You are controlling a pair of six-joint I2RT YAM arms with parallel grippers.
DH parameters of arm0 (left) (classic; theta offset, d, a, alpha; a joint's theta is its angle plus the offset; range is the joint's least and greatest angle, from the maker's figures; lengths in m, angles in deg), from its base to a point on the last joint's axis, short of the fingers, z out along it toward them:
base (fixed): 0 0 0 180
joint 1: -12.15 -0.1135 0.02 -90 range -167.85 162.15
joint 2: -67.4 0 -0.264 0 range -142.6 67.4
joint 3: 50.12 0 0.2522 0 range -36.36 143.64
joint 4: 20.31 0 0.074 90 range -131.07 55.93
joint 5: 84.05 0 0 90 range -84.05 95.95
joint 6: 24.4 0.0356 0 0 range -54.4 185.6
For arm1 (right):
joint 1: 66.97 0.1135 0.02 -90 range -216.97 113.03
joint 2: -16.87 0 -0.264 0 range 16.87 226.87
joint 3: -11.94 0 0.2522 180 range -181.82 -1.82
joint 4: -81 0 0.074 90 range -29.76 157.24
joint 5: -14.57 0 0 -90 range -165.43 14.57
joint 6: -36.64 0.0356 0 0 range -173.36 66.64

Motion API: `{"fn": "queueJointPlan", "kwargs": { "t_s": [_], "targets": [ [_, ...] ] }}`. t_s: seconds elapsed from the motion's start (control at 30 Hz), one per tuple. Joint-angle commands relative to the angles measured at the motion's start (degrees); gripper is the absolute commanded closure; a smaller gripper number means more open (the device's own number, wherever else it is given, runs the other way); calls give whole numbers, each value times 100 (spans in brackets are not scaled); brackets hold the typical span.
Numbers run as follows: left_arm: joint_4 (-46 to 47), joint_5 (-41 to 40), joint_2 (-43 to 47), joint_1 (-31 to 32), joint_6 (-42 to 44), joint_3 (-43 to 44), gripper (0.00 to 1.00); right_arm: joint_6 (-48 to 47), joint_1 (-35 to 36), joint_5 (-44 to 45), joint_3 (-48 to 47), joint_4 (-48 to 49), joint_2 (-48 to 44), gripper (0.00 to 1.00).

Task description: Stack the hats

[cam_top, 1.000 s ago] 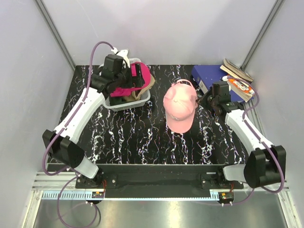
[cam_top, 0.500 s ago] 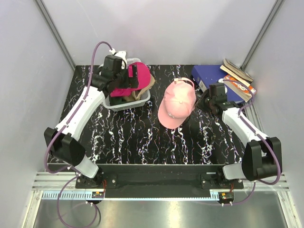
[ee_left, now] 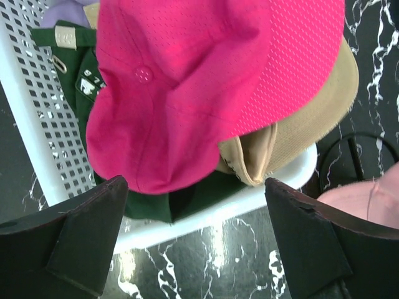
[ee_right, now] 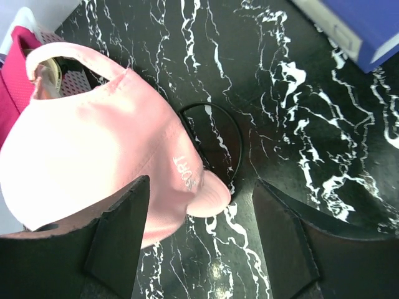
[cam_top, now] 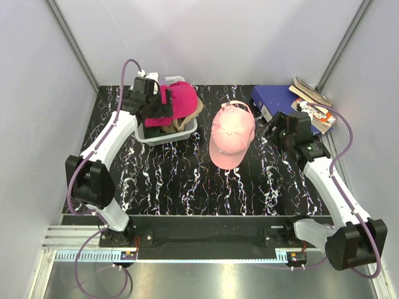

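Now the light pink hat [cam_top: 232,136] is sitting crown-up on a thin black stand, likely serving as the stack's base. The right gripper [cam_top: 273,129] is standing open and empty, with that hat just beside it at nine o'clock. The left gripper [ee_left: 196,182] is hovering spread over the magenta hat [ee_left: 187,81] in the basket [ee_left: 37,118], at the pink hat's ten o'clock. Closing on it probably comes next.

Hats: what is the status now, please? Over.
Left end effector open over magenta hat, top of pile in basket. Right end effector open at light pink hat on black stand. Thin black loop is the stand's foot.
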Motion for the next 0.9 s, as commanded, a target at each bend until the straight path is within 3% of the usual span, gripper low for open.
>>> {"fn": "queueJointPlan", "kwargs": {
  "t_s": [0.0, 0.27, 0.4, 0.5, 0.53, 0.6, 0.73, 0.87],
  "targets": [
    [816, 474, -23, -133, 97, -198, 9, -198, -13, 446, 1, -275, -403, 25],
    [1922, 766, -470, -221, 228, -435, 16, -268, -4, 499, -166, -275, -448, 25],
    [2399, 898, -743, -291, 202, -506, 30, -365, -4, 534, -289, -47, -641, 24],
    [2488, 916, -831, -326, 219, -436, 61, -567, -4, 578, -500, 199, -799, 24],
    [2488, 916, -805, -326, 228, -427, 84, -619, -4, 569, -631, 321, -817, 24],
    [2479, 924, -639, -326, 298, -436, 99, -760, -4, 534, -781, 436, -817, 24],
    [2462, 1135, -130, -327, 483, -488, 100, -875, -4, 140, -1124, 962, -659, 25],
    [2295, 1704, 591, -326, 659, -620, 100, -551, 13, -1131, -1370, 1701, -213, 27]
  ]
}}
